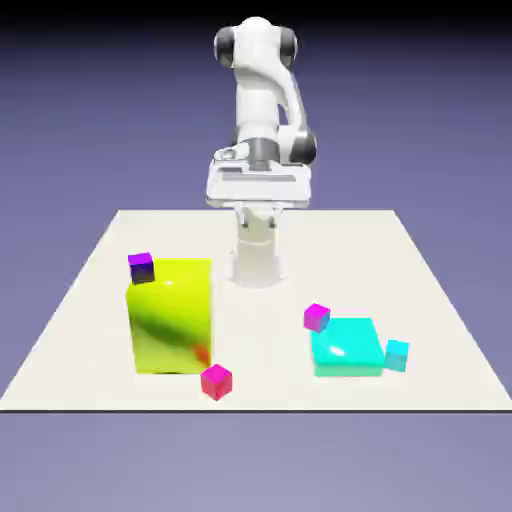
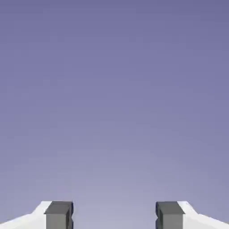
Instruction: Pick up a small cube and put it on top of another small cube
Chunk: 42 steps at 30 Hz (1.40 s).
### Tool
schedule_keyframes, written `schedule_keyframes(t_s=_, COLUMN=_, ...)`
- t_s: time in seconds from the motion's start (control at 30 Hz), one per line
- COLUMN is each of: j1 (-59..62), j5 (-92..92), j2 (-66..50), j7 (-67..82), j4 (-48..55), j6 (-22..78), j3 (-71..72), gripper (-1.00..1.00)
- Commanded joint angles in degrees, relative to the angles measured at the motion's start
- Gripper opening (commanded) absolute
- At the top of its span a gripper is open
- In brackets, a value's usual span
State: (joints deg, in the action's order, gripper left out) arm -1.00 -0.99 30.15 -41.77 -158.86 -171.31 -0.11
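Note:
Several small cubes lie on the table in the exterior view. A purple cube (image 1: 141, 267) sits at the yellow block's far-left corner. A magenta cube (image 1: 317, 317) touches the cyan slab's far-left corner, and a small cyan cube (image 1: 397, 355) sits at that slab's right side. A pink-red cube (image 1: 216, 381) rests near the front edge. My gripper (image 1: 258, 196) hangs high above the far side of the table, away from all cubes. In the hand view the gripper (image 2: 114, 217) is open; its grey fingertips (image 2: 58, 215) stand wide apart with only the backdrop between them.
A tall yellow block (image 1: 170, 315) stands on the exterior view's left. A flat cyan slab (image 1: 346, 346) lies on the right. The robot's base (image 1: 258, 260) stands at the far middle of the white table (image 1: 90, 300).

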Motion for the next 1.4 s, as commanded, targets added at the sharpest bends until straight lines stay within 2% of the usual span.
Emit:
schedule_keyframes(t_s=0.0, j1=-0.26, j5=-0.82, j2=-2.08, j7=0.57, j4=1.78, j6=2.24, j3=-0.10, gripper=0.00)
schedule_keyframes(t_s=1.27, j1=-10.16, j5=-31.95, j2=-80.99, j7=22.15, j4=69.28, j6=87.12, j3=-3.70, gripper=0.00)
schedule_keyframes(t_s=1.37, j1=-9.57, j5=-32.64, j2=-81.59, j7=21.57, j4=67.62, j6=85.42, j3=-3.99, gripper=0.00)
